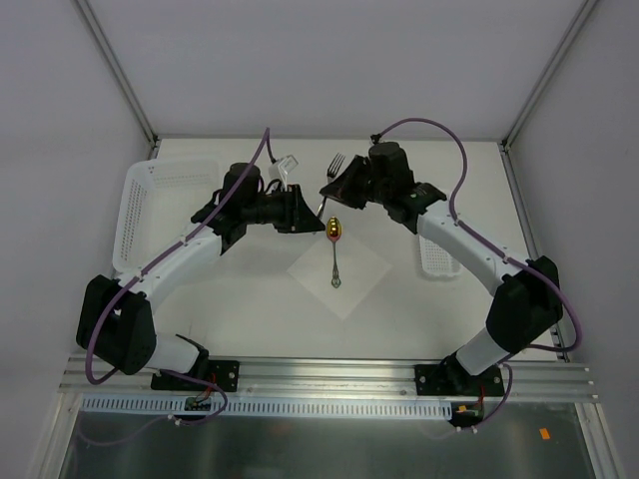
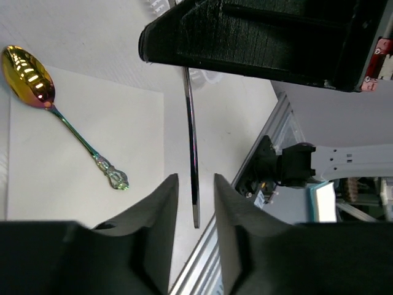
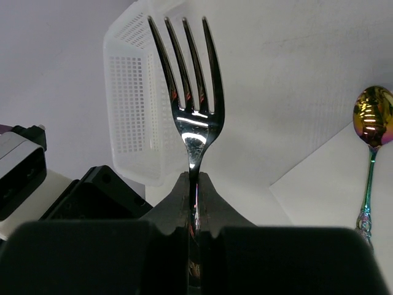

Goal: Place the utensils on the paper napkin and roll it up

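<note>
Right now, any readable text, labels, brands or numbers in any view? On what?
None readable.
Red-and-white label on a grey housing at the right edge of the left wrist view: print too small and blurred to read.
Orange tag on the surface below the rail in the top view: no characters discernible.

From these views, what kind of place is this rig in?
Probably a lab robot cell, not a kitchen: a white table walled by blank white panels on aluminium framing, two arms bolted to a slotted rail at its near edge, and perforated plastic baskets as props.
</note>
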Controlling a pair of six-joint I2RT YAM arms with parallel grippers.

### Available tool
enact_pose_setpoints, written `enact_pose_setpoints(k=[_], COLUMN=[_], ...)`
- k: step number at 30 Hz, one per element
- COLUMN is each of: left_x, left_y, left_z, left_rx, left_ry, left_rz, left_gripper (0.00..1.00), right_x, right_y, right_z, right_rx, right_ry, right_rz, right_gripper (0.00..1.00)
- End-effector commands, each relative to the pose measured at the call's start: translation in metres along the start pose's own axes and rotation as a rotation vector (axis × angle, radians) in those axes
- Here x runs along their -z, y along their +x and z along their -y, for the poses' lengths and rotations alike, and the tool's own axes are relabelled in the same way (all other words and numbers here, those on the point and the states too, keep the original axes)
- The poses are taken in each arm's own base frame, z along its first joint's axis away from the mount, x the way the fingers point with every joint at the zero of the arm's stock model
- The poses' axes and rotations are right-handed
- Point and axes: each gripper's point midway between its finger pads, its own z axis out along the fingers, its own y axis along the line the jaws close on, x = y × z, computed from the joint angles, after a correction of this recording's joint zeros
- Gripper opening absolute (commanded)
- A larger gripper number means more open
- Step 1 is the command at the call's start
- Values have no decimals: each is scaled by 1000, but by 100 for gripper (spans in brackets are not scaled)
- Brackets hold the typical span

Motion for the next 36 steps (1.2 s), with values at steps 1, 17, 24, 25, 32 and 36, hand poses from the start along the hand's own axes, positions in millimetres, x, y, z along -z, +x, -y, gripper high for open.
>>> enact_pose_setpoints(k=[1, 17, 24, 25, 32, 36], left_x=[11, 85, 86, 86, 85, 84], left_y=[-13, -31, -28, -28, -30, -29], left_z=[12, -51, -61, -63, -65, -67], left_rx=[-56, -145, -108, -107, -98, -96], left_ry=[32, -287, -315, -319, -312, -311], left_rz=[25, -22, -29, -30, -33, -38], left_gripper=[33, 99, 99, 99, 99, 99], right_x=[17, 38, 8, 5, -18, -27], right_y=[-16, 58, 70, 72, 85, 84], right_z=[-3, 158, 163, 164, 172, 178], right_rx=[35, 270, 323, 324, 333, 345], right_ry=[-9, 373, 391, 392, 404, 418], right_rz=[22, -465, -482, -485, -476, -450], right_gripper=[0, 0, 0, 0, 0, 0])
